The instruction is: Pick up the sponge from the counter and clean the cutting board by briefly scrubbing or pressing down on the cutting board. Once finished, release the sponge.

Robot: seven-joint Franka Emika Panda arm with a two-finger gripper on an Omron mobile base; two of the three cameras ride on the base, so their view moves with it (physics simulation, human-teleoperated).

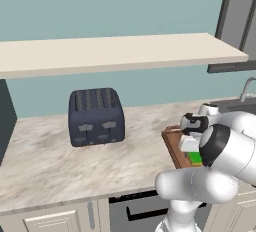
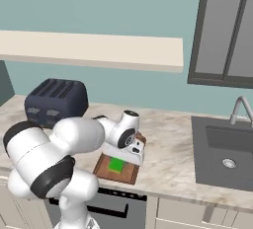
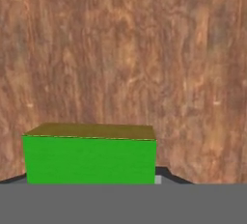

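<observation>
I have the hand [image 2: 120,162] clamped narrow on the sponge [image 2: 117,164], which sits directly beneath it over the cutting board [image 2: 129,175], near the worktop's [image 1: 45,161] front edge. In the hand view the sponge's long axis runs across between the fingertips, with wood grain straight ahead. So my guess is the next move goes straight down to press; whether it already touches the board, I cannot tell.
</observation>
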